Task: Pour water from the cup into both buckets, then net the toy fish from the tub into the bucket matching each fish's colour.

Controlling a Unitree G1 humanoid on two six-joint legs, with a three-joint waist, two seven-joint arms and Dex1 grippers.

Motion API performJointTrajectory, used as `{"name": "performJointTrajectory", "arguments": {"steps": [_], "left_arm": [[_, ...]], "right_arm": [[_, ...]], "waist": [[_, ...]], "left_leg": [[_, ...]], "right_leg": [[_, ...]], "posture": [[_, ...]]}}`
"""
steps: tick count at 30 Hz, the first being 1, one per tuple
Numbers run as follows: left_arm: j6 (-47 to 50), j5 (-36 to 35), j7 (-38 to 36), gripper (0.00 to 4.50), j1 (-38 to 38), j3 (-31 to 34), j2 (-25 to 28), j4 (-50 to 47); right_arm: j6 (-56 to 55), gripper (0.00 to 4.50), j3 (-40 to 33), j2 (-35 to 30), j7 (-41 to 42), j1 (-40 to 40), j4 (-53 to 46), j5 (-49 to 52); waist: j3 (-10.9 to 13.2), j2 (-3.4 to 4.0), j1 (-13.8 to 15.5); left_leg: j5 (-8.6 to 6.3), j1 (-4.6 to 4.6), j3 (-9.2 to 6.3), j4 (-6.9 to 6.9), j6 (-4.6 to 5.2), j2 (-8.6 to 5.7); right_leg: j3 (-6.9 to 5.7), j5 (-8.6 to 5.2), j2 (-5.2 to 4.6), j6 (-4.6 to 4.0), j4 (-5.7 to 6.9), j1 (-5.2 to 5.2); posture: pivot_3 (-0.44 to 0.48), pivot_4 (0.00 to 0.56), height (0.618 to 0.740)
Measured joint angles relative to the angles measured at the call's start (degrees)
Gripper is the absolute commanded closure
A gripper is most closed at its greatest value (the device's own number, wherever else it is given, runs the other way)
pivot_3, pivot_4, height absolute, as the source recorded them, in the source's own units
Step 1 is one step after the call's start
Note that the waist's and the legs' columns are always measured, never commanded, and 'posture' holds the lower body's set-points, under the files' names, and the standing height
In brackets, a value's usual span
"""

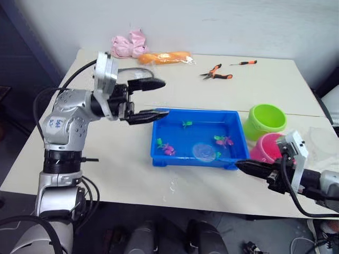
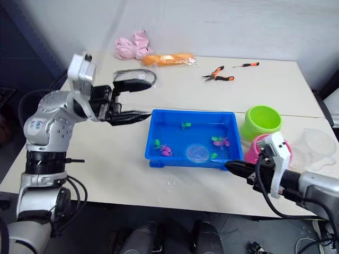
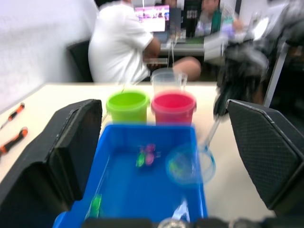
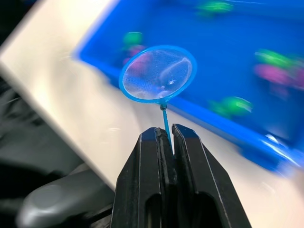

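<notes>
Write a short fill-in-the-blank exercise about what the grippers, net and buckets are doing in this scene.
1. The right gripper is shut on the handle of the ____.
2. The net has its hoop over the blue ____.
3. The left gripper hangs beside the tub with its fingers ____.
4. Next to the green bucket stands a bucket coloured ____.

Missing words: net; tub; open; pink
</notes>
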Motion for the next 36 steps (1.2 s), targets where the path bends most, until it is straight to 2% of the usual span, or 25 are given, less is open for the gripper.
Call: {"name": "performJointTrajectory", "arguments": {"steps": [2,5,13,24,29,31,36], "left_arm": [[-4.5,3.5,-1.2,0.03,3.7,-2.7,0.5,2.1],[-8.7,6.3,-0.6,0.03,6.1,-4.2,-0.5,4.3],[-9.7,6.3,2.3,0.03,7.9,-6.1,-4.0,1.4],[-5.2,3.0,4.5,0.03,9.3,-5.1,-4.7,-0.6],[-4.6,3.0,5.3,0.03,9.4,-5.1,-4.4,-0.7],[-3.3,2.2,5.7,0.03,11.3,-4.7,-4.6,-1.6],[-3.3,1.9,6.0,0.03,11.7,-4.7,-4.7,-1.9]], "right_arm": [[-1.5,4.5,-1.2,2.5,-6.5,2.1,-0.3,0.8],[-2.0,4.5,0.7,2.9,-13.7,2.6,-0.7,1.2],[-7.8,4.5,9.4,7.5,-27.1,-3.4,-0.1,5.0],[-11.1,4.5,17.2,12.2,-34.9,-8.2,6.7,4.3],[-11.6,4.5,19.9,14.4,-37.2,-9.1,7.5,7.8],[-11.9,4.5,22.1,14.8,-38.8,-9.8,7.2,12.1],[-14.4,4.5,23.6,13.7,-41.1,-12.1,6.7,18.8]], "waist": [[0.0,0.0,0.0],[0.0,-0.01,0.0],[0.0,-0.03,0.0],[0.0,-0.03,0.0],[0.0,-0.03,-0.1],[0.0,-0.03,-0.2],[0.0,-0.02,-0.2]], "left_leg": [[0.01,0.0,0.06,0.01,-0.01,0.01],[0.03,-0.03,0.07,0.04,0.02,0.01],[0.03,-0.04,0.07,0.03,0.02,0.01],[0.05,-0.07,0.07,0.04,0.03,0.02],[0.05,-0.06,0.07,0.04,0.03,0.03],[0.05,-0.05,0.07,0.03,0.03,0.05],[0.05,-0.06,0.08,0.04,0.04,0.03]], "right_leg": [[0.07,0.0,0.0,0.0,0.05,-0.05],[0.14,0.01,-0.04,-0.01,0.06,-0.08],[0.16,0.01,-0.05,-0.01,0.08,-0.1],[0.15,0.01,-0.04,-0.01,0.12,-0.14],[0.16,0.01,-0.04,-0.01,0.13,-0.14],[0.17,0.01,-0.04,-0.01,0.12,-0.14],[0.18,0.01,-0.06,-0.01,0.13,-0.14]], "posture": [[0.0,0.15,0.74],[0.0,0.15,0.74],[0.0,0.15,0.74],[0.0,0.15,0.74],[0.0,0.15,0.74],[0.0,0.15,0.74],[0.0,0.15,0.74]]}}
